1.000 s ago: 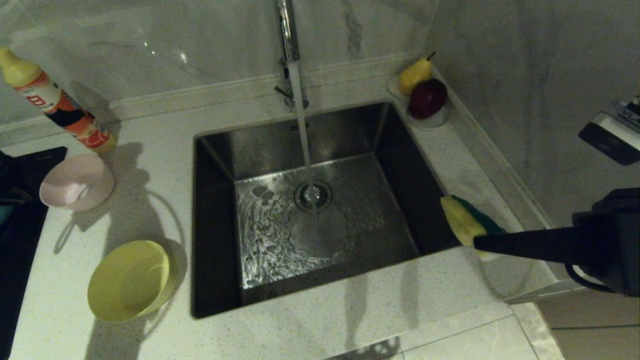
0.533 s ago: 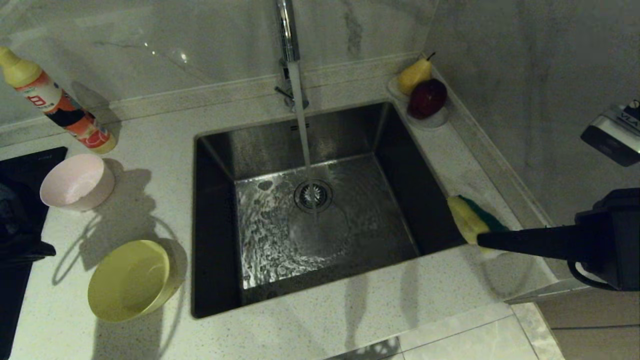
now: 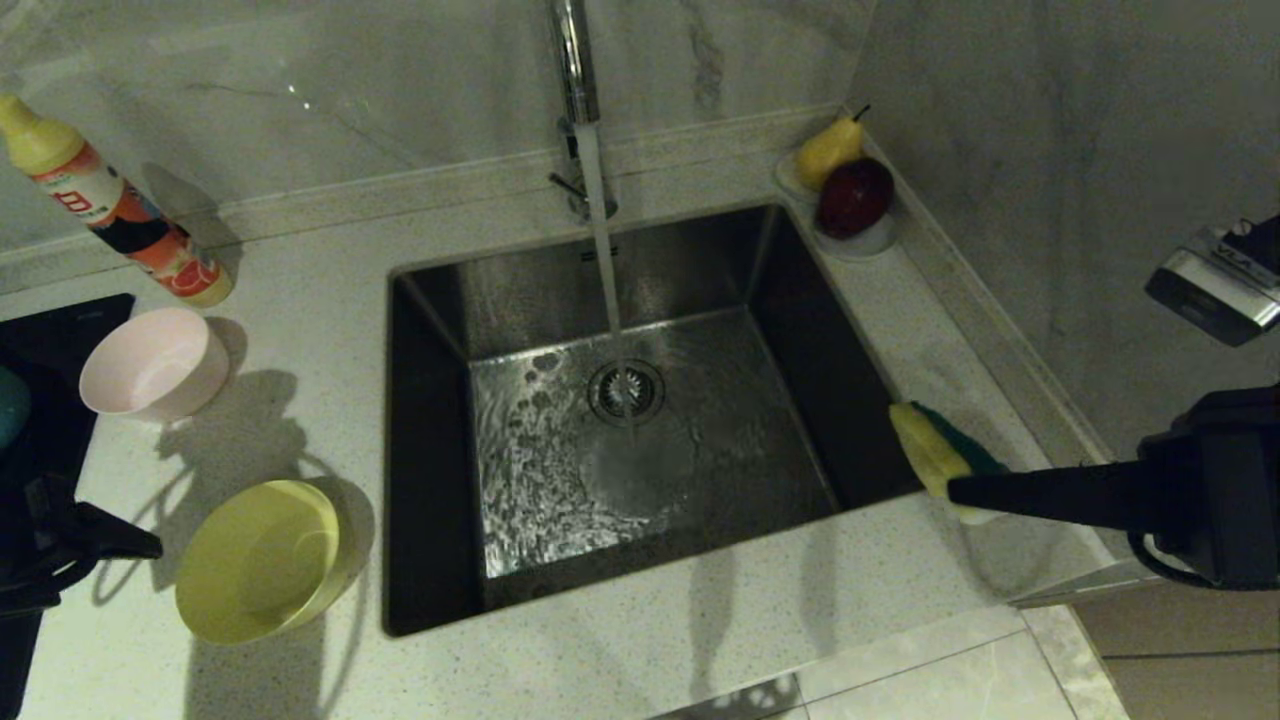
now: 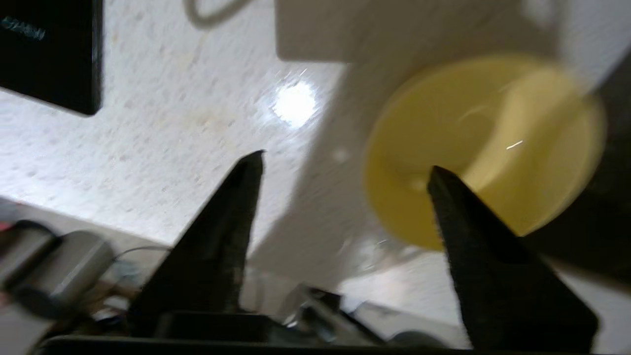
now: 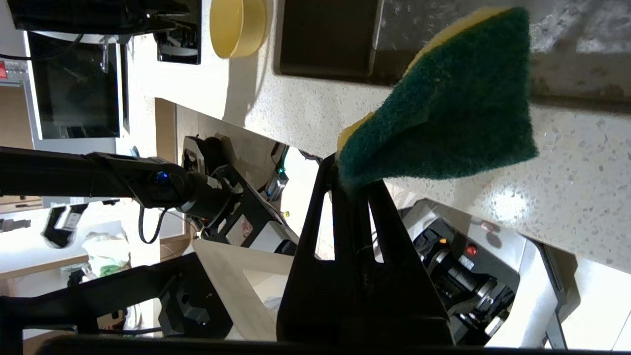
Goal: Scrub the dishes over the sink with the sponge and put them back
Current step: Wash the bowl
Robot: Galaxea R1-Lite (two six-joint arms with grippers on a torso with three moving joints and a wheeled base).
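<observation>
your left gripper [image 4: 345, 167] hovers spread wide and empty by the yellow bowl [image 3: 262, 560] on the counter [image 3: 300, 330]. your right gripper [image 5: 352, 185] is pinched tight on the sponge [image 3: 935, 455] at the sink [image 3: 640, 420] rim's right side. farther back sits the pink bowl [image 3: 152, 362].

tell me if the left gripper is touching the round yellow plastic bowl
Apart. In the head view the left gripper stops short of the round yellow plastic bowl, with bare counter between them.
</observation>
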